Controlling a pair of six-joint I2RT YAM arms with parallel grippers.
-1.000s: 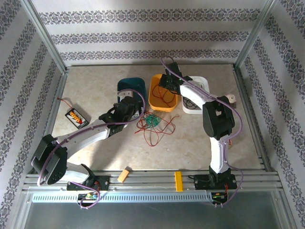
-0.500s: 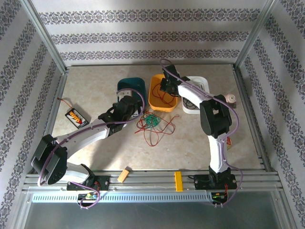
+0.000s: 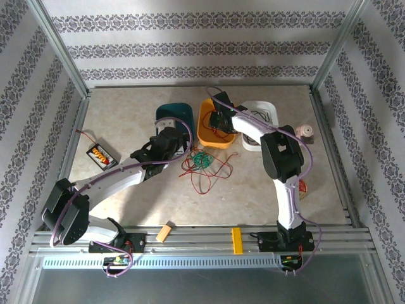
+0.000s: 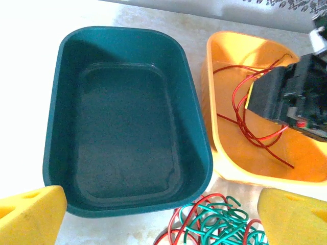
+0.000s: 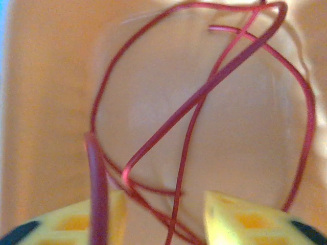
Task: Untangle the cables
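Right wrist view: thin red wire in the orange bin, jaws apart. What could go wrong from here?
1. One strand of the thin red wire lies across a yellow finger of the right gripper inside the orange plastic bin; lifting could drag it back out.
2. The red and green wire tangle sits on the table beside the bin; the open left gripper may grab both colours together.

Loose red cable (image 5: 219, 75), tangled red-green cables (image 4: 219, 224)

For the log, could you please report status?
Left claw open near green-red tangle. Right claw open inside orange bin, red cable lying there. Teal bin empty.
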